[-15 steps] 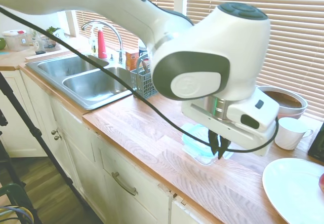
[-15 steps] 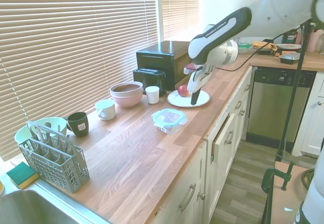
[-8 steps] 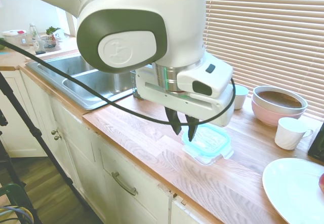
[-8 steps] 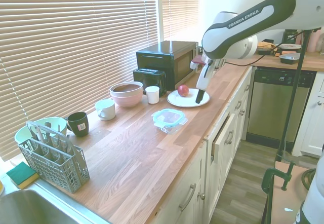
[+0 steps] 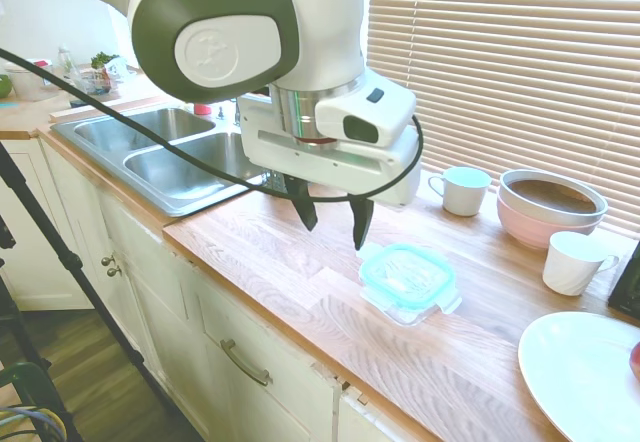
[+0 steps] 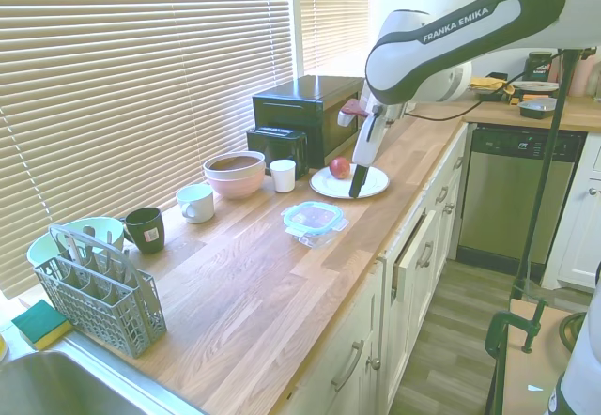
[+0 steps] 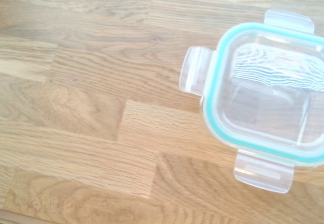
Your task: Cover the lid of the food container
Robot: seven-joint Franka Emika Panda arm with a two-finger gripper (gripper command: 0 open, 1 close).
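Observation:
The lid [image 5: 408,274], clear with a teal rim seal, lies on top of the small clear food container [image 5: 400,307] on the wooden counter. In the second exterior view the lid [image 6: 314,216] and food container [image 6: 309,235] sit mid-counter. The wrist view shows the lid [image 7: 268,107] with its snap tabs sticking outward. My gripper [image 5: 333,220] hangs open above the counter, just left of the container and not touching it, with nothing between its fingers. It also shows as a dark tip, the gripper [image 6: 356,188].
A white plate [image 6: 362,188] with a red apple [image 6: 339,167] lies beyond the container. A pink bowl [image 5: 551,212], white cups [image 5: 462,189], a dark mug [image 6: 146,229], a cutlery basket [image 6: 99,288] and the sink [image 5: 185,167] line the counter.
My gripper has moved off the container toward the sink side and lifted a little. Its fingers have spread from nearly shut to open. The lid stays on the container.

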